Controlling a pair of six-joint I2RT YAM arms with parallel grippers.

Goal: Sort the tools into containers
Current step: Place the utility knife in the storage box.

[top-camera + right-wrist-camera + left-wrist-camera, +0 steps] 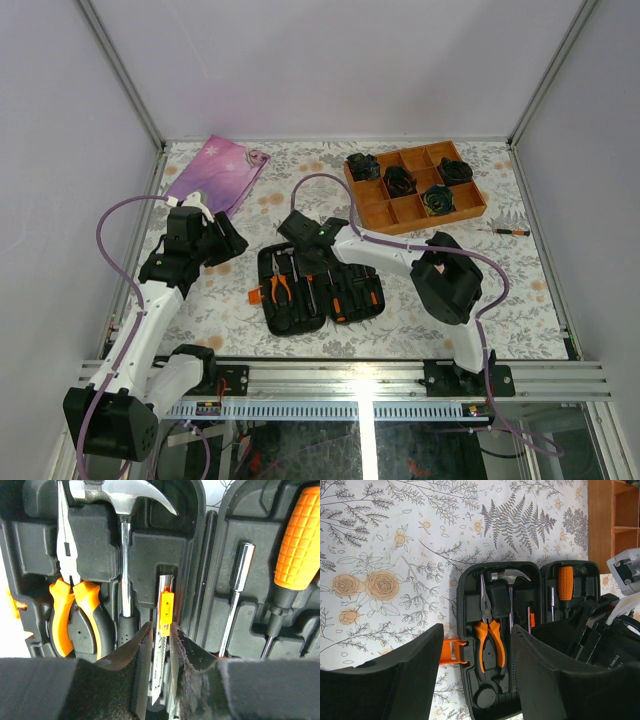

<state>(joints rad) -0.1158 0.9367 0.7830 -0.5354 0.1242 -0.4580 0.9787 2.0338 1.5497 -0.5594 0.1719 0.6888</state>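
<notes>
The black tool case (271, 311) lies open at the table's middle. In its slots rest orange-handled pliers (75, 615), a hammer (125, 500), a metal shaft (239, 580) and an orange screwdriver handle (300, 535). My right gripper (161, 627) is down over the case. Its fingers stand slightly apart on either side of a silver utility knife (165, 605) with an orange slider, which lies in its slot. My left gripper (477, 630) hovers open and empty over the bare table just left of the case, angled toward the pliers (490, 640). One small screwdriver (505, 231) lies loose at the right.
A wooden compartment tray (366, 206) holding black rosette bundles stands at the back right. A pink-purple pouch (215, 175) lies at the back left. The case's orange latch (451, 652) sticks out on its left side. Frame posts edge the table.
</notes>
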